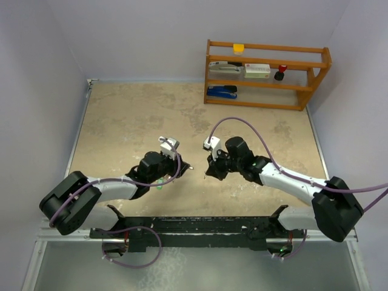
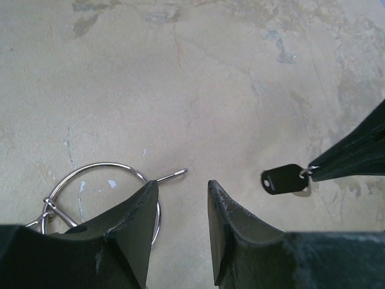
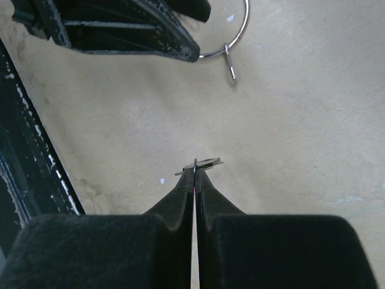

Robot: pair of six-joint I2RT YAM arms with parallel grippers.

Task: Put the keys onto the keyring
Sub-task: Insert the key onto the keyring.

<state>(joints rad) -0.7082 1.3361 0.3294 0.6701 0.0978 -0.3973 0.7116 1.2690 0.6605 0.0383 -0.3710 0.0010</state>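
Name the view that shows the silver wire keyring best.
Left wrist: the thin round silver wire keyring lies close up, most of its loop and its open end visible. Right wrist catches only an arc and that end; in top external I cannot make it out.

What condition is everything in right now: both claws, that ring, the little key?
left gripper: open, jaws apart, partly over the keyring.
right gripper: shut on the key.
key: pinched by its silver end, black head sticking out.
keyring: flat on the table, its wire end sprung open.
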